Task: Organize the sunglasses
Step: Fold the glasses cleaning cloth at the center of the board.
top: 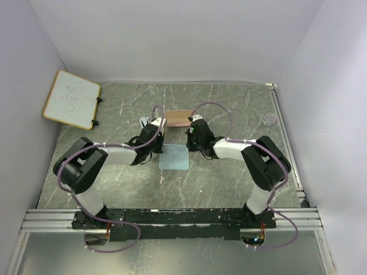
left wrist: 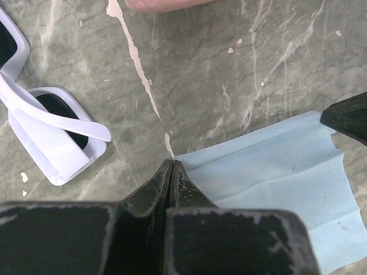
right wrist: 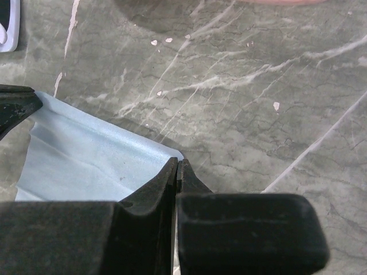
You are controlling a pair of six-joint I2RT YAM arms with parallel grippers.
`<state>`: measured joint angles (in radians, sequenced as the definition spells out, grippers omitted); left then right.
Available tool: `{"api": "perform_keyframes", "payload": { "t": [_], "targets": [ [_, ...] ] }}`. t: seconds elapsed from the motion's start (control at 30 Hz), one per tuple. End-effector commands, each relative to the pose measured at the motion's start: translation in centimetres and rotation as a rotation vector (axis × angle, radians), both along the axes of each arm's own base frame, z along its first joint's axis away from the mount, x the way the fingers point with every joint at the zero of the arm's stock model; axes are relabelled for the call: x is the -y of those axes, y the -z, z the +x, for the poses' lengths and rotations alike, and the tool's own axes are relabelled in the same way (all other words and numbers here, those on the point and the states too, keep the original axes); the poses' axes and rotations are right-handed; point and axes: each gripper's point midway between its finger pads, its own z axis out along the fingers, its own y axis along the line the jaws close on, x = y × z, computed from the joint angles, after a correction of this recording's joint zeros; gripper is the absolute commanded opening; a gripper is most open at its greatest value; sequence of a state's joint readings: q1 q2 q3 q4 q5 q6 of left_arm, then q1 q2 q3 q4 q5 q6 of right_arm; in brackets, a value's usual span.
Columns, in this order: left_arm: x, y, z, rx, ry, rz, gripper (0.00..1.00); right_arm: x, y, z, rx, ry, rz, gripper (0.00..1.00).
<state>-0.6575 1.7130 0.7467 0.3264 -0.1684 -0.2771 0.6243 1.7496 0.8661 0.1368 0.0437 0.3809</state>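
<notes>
The pale blue cloth [top: 174, 157] lies in the middle of the table. My left gripper [top: 161, 146] is shut on its far left corner [left wrist: 172, 162]. My right gripper [top: 191, 145] is shut on its far right corner [right wrist: 179, 162]. The cloth [left wrist: 275, 172] looks slightly raised at the pinched edge [right wrist: 92, 154]. The sunglasses [left wrist: 51, 132], white-framed with dark lenses, lie on the table left of the left gripper; they also show in the top view [top: 150, 121] and at the right wrist view's top left edge [right wrist: 8, 23]. The pink case [top: 179, 118] lies just beyond the cloth.
A small whiteboard [top: 71, 98] leans at the far left. A small clear round lid [top: 269, 119] sits at the far right beside a metal rail [top: 285, 137]. White walls enclose the table on three sides.
</notes>
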Motion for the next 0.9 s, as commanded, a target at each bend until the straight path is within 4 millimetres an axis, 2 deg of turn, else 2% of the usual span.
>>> {"api": "perform_keyframes", "payload": {
  "t": [0.0,0.2,0.57,0.87],
  "targets": [
    [-0.1,-1.9,0.1,0.046,-0.015,-0.029,0.07,0.4,-0.7,0.0,0.027,0.004,-0.007,0.00],
    [0.2,-2.6,0.0,0.060,-0.004,-0.046,0.07,0.3,-1.0,-0.2,0.032,0.000,0.003,0.00],
    [0.2,-2.1,-0.4,0.049,0.006,-0.042,0.07,0.1,-2.5,-0.5,0.060,-0.008,0.029,0.00],
    [0.6,-0.6,0.2,0.030,0.006,-0.022,0.07,-0.2,0.0,-0.1,0.022,-0.011,-0.007,0.00]
  ]
}}
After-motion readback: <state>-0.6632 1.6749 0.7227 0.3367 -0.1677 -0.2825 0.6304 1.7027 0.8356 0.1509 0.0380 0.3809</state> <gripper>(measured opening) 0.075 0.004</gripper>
